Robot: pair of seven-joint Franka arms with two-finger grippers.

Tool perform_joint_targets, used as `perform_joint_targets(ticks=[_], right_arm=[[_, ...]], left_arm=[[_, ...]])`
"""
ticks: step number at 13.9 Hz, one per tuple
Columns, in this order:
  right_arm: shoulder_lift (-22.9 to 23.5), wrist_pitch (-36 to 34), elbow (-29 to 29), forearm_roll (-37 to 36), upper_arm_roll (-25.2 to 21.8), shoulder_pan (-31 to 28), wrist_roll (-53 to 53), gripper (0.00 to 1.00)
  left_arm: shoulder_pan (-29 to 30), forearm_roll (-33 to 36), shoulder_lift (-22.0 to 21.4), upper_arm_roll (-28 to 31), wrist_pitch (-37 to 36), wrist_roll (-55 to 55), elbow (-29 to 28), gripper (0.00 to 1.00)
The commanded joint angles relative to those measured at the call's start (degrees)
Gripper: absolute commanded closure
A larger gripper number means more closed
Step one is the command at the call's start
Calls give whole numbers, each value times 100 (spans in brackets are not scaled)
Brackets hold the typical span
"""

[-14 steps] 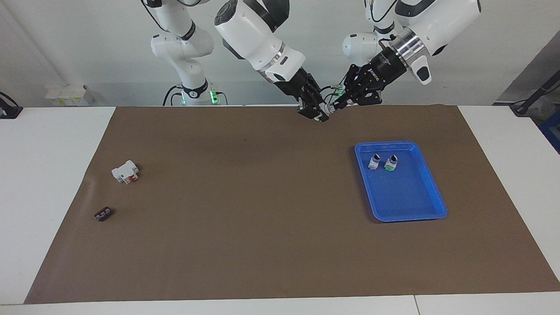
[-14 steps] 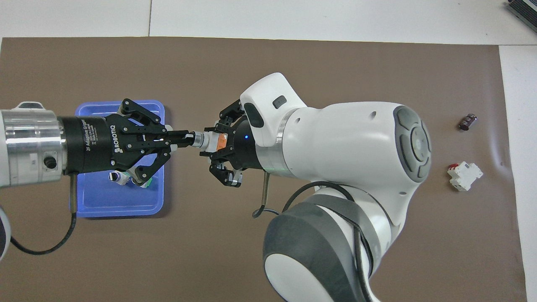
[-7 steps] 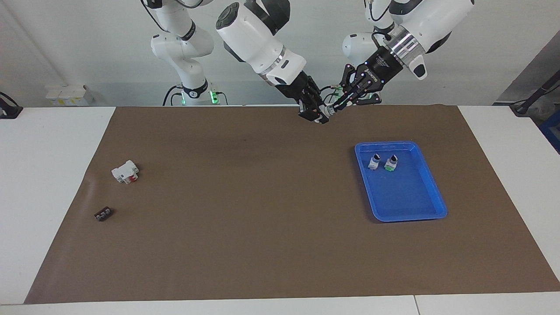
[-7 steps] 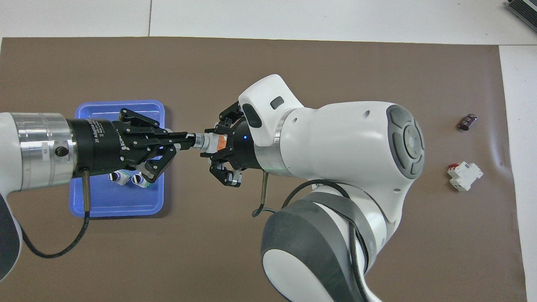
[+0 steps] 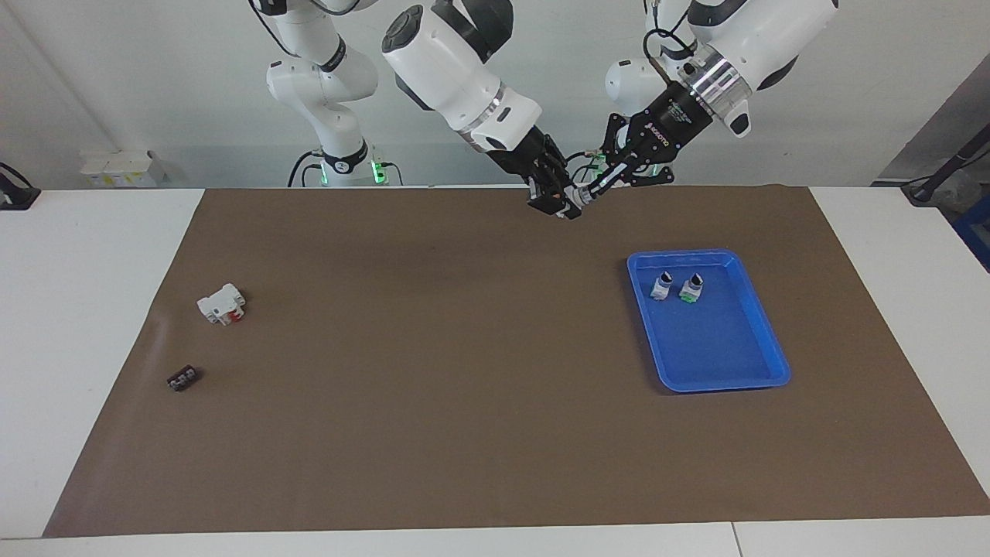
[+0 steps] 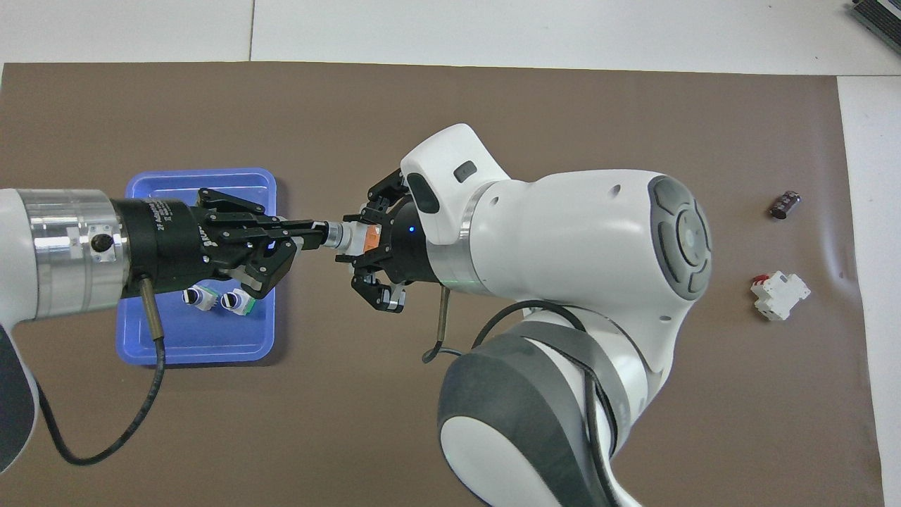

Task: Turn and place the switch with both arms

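Overhead view showed you the switch (image 6: pixel 350 237) up in the air over the brown mat (image 6: pixel 493 98), just beside the blue tray (image 6: pixel 197 348). Your right gripper (image 6: pixel 367 238) was clamped on its orange base. Your left gripper (image 6: pixel 318 233) was pinched shut on its knob. Two more switches (image 6: pixel 218 299) lay in the tray.

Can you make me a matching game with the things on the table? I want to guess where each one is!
Things:
1. switch
2. blue tray
3. white block with red part
4. small black part

Places:
A. lies farthest from the robots, toward the right arm's end
B. holds two more switches
C. up in the air, gripped by both grippers
D. lies on the brown mat, just nearer the robots than the small black part

Pairs: 1-C, 2-B, 3-D, 4-A
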Motion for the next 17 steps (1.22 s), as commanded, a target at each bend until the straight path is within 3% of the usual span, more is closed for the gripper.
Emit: perform_joint_targets(ticks=[1, 5, 6, 7, 8, 11, 17], right_arm=[[-93, -197, -87, 44, 119, 32, 144, 100], [-102, -206, -96, 44, 119, 32, 170, 100], [-111, -241, -96, 44, 110, 32, 405, 74], [-189, -328, -148, 35, 101, -12, 564, 8], [-216, -364, -184, 18, 110, -30, 565, 0], [-295, -365, -193, 9, 84, -39, 609, 0], [-470, -364, -175, 0, 48, -389, 609, 0]], left_arm=[[40, 80, 57, -15, 624, -142, -11, 100], [58, 71, 5, -6, 633, -89, -134, 100], [58, 71, 5, -6, 651, -45, -143, 100], [58, 80, 5, -6, 659, -28, -143, 100], [58, 80, 5, -6, 659, 16, -143, 100], [58, 80, -21, 3, 712, 166, -222, 100], [93, 80, -276, 3, 1343, 841, -897, 100]])
